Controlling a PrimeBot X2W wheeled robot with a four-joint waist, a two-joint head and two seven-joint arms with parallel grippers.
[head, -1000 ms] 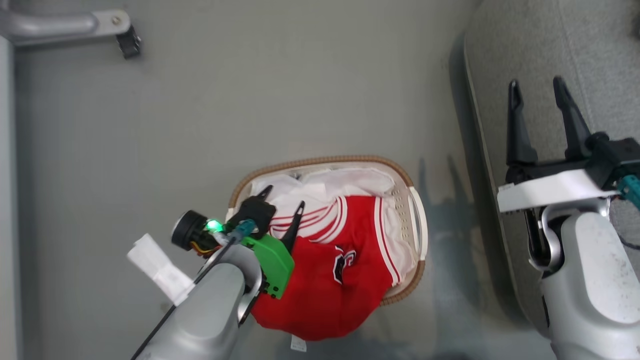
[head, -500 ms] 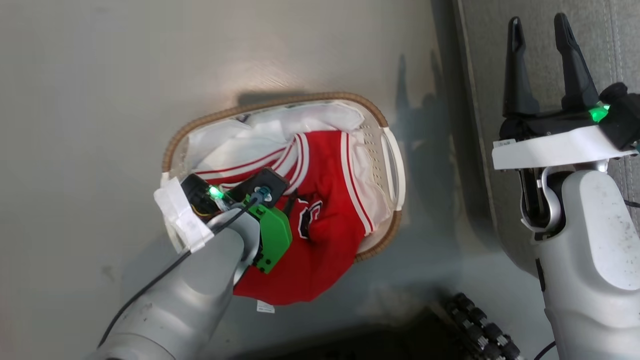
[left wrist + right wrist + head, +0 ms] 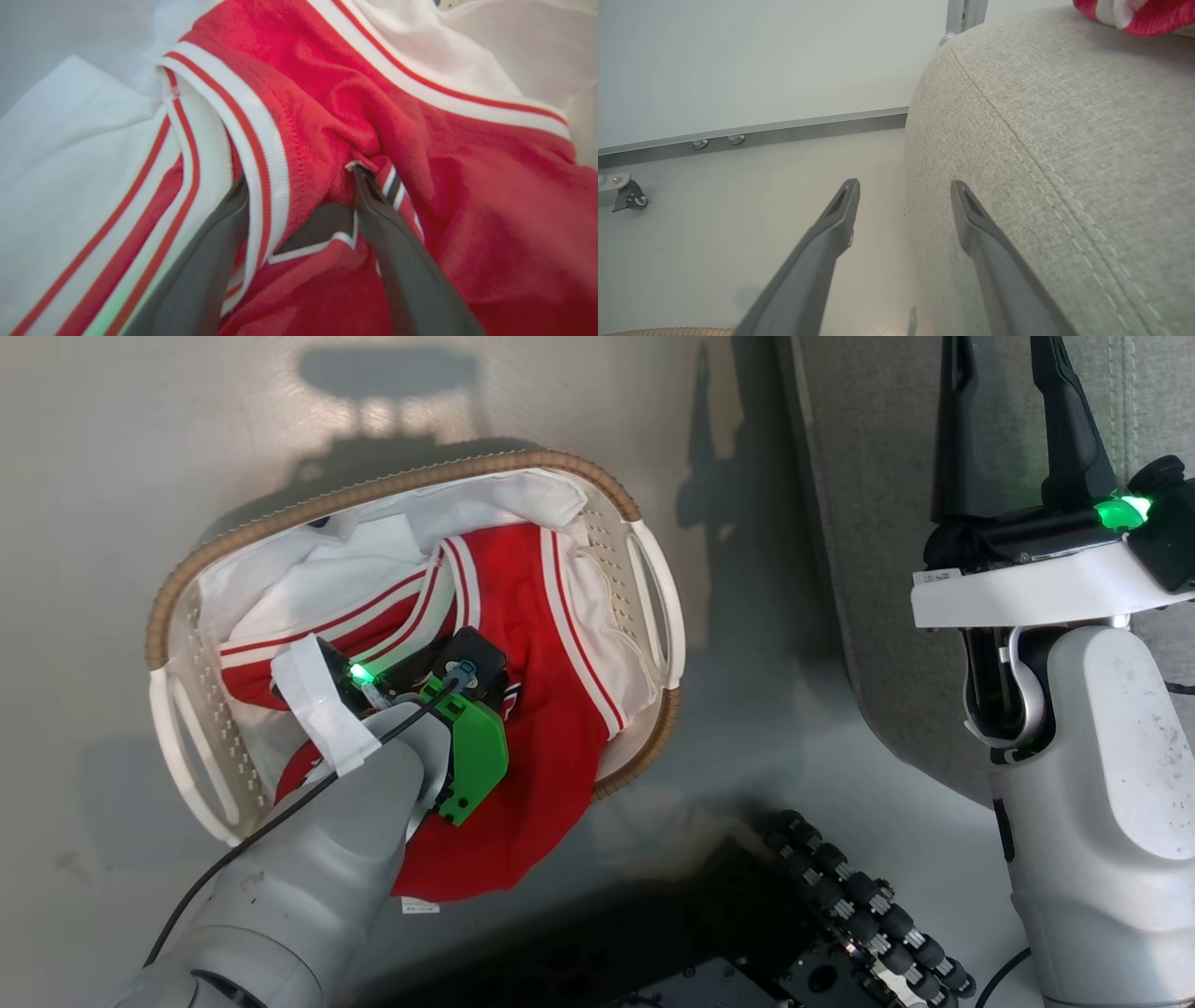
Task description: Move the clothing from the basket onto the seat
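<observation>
The clothing [image 3: 523, 644], a red garment with white trim, lies in the basket [image 3: 373, 490] and spills over its near rim. My left wrist [image 3: 448, 709] points down into it. In the left wrist view my left gripper [image 3: 299, 175] is open, its fingers pushed into the clothing [image 3: 467, 210] on either side of a raised fold with a striped hem. My right gripper [image 3: 999, 359] hangs open and empty over the seat [image 3: 868, 523]. The right wrist view has the right gripper [image 3: 906, 183] at the edge of the seat [image 3: 1064, 116]. A bit of red and white cloth [image 3: 1148, 14] lies on it.
The white liner [image 3: 308, 579] bunches up at the basket's far side. My base with its black rollers [image 3: 859, 905] sits close below the basket. A wall rail [image 3: 784, 128] and a caster [image 3: 628, 193] stand beyond grey floor left of the seat.
The head camera has tipped down and the picture has shifted. My left gripper has dropped into the basket, its fingers now sunk in the red garment. The right gripper stays open.
</observation>
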